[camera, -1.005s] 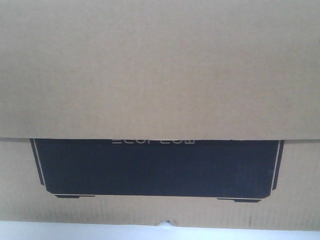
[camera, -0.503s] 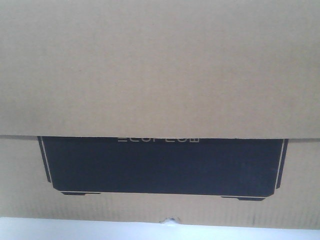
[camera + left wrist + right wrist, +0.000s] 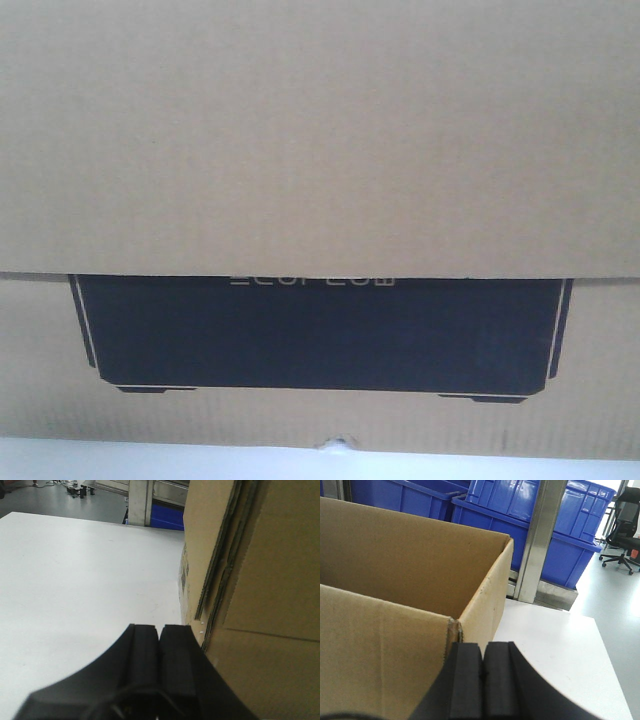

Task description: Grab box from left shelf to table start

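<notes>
Box (image 3: 320, 140) on table (image 3: 75, 590), filling the front frame, squeezed between both closed grippers.
Left gripper (image 3: 160, 645) pads shut beside box at lower centre; right gripper (image 3: 482, 667) shut at its corner. You press evenly, lower flat, back off slowly.

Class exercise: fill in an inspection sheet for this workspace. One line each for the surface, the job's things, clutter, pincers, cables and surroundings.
Surface: white table, bare where visible.
Job's things: brown cardboard box standing on the table, top open in the right wrist view; black printed panel faces the front camera.
Clutter: nothing seen.
Pincers: left pincer shut beside the box; right pincer shut at a box corner; neither grips it.
Cables: nothing clear.
Surroundings: blue bins, steel post, office chair, grey floor.
</notes>
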`<state>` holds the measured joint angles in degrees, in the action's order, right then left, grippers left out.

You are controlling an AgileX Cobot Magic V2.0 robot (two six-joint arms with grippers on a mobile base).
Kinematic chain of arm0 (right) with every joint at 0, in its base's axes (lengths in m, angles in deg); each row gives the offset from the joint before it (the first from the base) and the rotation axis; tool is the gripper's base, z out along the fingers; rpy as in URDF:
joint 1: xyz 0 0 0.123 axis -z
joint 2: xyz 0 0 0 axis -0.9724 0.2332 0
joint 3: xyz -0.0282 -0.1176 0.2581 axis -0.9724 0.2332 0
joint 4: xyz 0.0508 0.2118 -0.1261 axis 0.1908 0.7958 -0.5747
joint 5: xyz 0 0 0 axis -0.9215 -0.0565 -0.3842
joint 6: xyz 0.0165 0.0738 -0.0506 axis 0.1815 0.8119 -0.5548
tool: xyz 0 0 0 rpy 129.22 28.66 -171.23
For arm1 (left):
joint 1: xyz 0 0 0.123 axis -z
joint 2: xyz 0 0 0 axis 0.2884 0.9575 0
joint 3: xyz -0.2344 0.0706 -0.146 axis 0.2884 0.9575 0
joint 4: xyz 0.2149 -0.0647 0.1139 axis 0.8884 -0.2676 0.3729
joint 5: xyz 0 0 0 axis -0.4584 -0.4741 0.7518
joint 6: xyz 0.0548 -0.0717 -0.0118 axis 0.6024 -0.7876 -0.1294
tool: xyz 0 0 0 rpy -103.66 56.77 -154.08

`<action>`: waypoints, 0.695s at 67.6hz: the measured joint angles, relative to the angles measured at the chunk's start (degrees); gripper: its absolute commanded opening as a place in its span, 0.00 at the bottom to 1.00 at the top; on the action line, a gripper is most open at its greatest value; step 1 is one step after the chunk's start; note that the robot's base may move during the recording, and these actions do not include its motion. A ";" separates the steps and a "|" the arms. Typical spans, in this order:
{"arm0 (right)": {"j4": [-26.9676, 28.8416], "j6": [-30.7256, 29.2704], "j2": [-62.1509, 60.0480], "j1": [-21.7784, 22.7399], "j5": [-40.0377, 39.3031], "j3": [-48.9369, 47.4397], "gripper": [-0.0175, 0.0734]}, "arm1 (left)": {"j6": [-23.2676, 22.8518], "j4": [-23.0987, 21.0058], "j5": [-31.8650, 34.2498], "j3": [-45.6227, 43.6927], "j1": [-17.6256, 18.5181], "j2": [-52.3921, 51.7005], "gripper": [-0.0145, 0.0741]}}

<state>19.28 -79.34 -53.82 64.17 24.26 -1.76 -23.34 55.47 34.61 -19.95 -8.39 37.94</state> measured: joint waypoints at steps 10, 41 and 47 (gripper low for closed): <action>0.00 0.00 0.00 0.00 0.00 0.00 0.27 | 0.00 0.00 0.00 0.00 0.00 0.00 0.06; 0.63 0.00 -0.13 0.43 -1.79 1.54 0.27 | 0.00 0.00 0.00 0.00 0.00 0.00 0.06; 3.01 0.00 -0.17 2.80 -3.18 4.08 0.27 | 0.00 0.00 0.00 0.00 0.00 0.00 0.06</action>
<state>22.29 -79.34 -53.99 66.96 21.08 2.33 -23.34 55.47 34.61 -19.95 -8.39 37.94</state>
